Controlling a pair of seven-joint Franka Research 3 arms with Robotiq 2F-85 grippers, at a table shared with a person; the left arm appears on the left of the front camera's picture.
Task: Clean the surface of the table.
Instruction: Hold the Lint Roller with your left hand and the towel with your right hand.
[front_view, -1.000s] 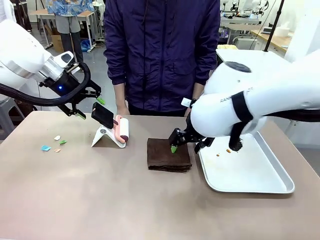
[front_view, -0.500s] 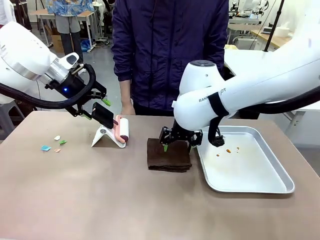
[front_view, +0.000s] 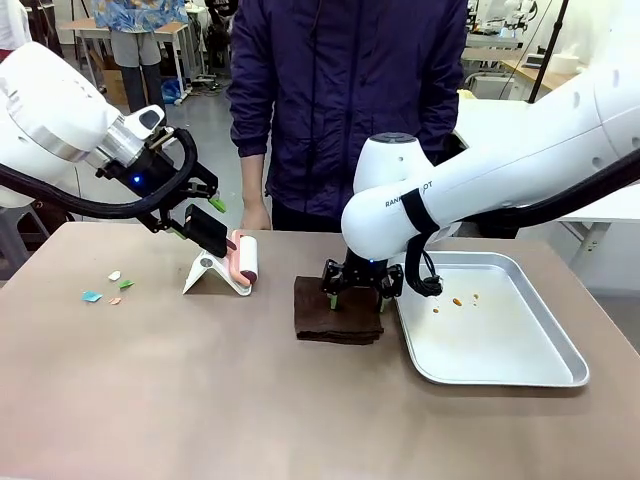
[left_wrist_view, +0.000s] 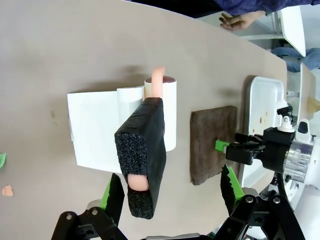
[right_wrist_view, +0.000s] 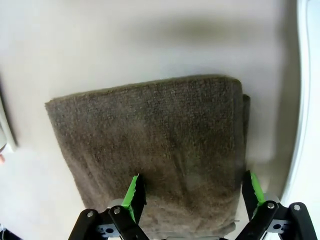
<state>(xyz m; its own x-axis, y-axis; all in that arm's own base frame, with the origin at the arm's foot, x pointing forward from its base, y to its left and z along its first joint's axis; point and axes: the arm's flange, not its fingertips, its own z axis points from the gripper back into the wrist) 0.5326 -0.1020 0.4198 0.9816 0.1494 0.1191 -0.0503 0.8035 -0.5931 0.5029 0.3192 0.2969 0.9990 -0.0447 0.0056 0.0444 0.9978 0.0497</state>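
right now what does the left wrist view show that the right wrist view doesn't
Left wrist view: the lint roller, its black foam handle, the white stand, paper scraps, a person's hand, the left claw open by the handle. Right wrist view: weave and folded edge of the brown cloth, up close. Both: that cloth, the table, the tray, the right claw open over the cloth.

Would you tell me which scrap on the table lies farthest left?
The blue scrap; the white scrap, green scrap and orange scrap all lie to its right.

A grey floor is stretching away behind. A white-topped desk is standing at right, a wooden desk far left.
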